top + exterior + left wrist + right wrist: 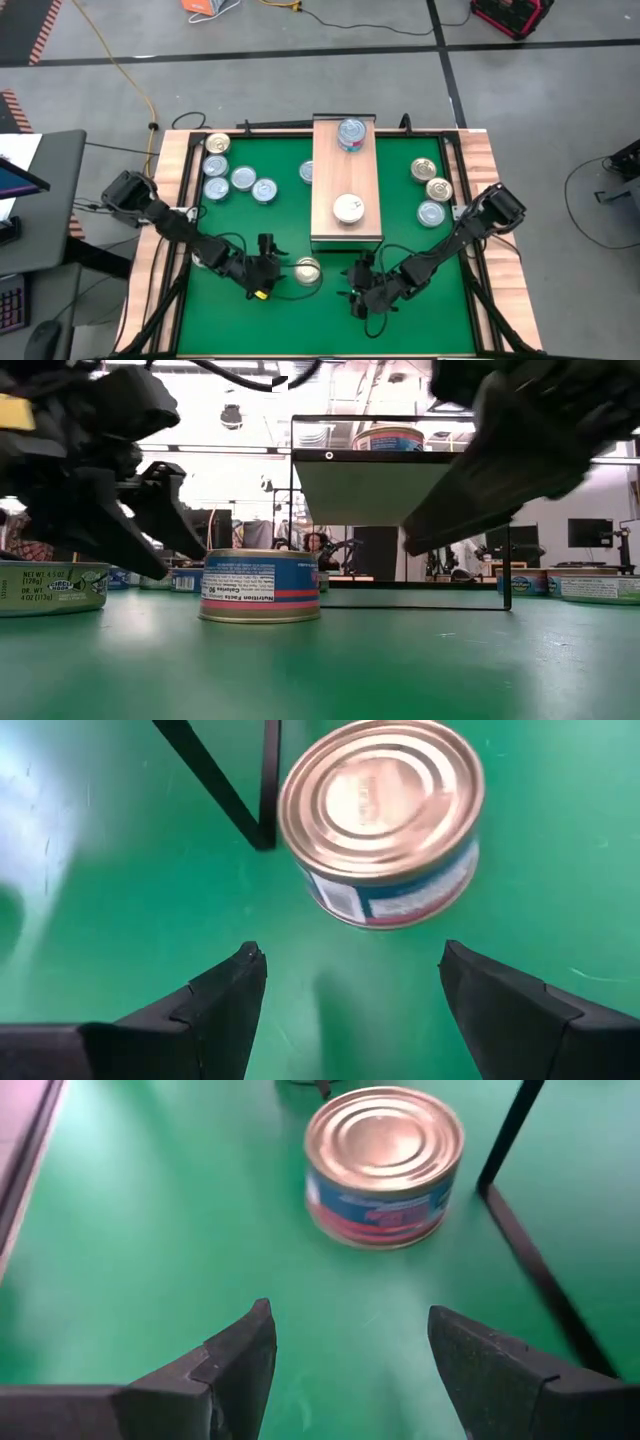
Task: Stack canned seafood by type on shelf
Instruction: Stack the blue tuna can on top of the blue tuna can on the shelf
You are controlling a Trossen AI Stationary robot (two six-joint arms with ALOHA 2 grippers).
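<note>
A gold-topped can (307, 270) with a blue and red label stands upright on the green mat a little in front of its middle, just in front of the shelf (346, 180). My left gripper (272, 268) is open at the can's left, and the can (385, 820) lies ahead of its fingers, clear of them. My right gripper (352, 285) is open at the can's right, also short of the can (385, 1165). On the shelf top stand a blue-silver can (351, 133) at the far end and a white-topped can (348, 208) at the near end.
Several blue-silver and gold cans (230, 175) stand on the mat left of the shelf, one (306, 172) close to its side. Three more cans (432, 190) stand on the right. The shelf rests on thin black legs (265, 790) beside the near can.
</note>
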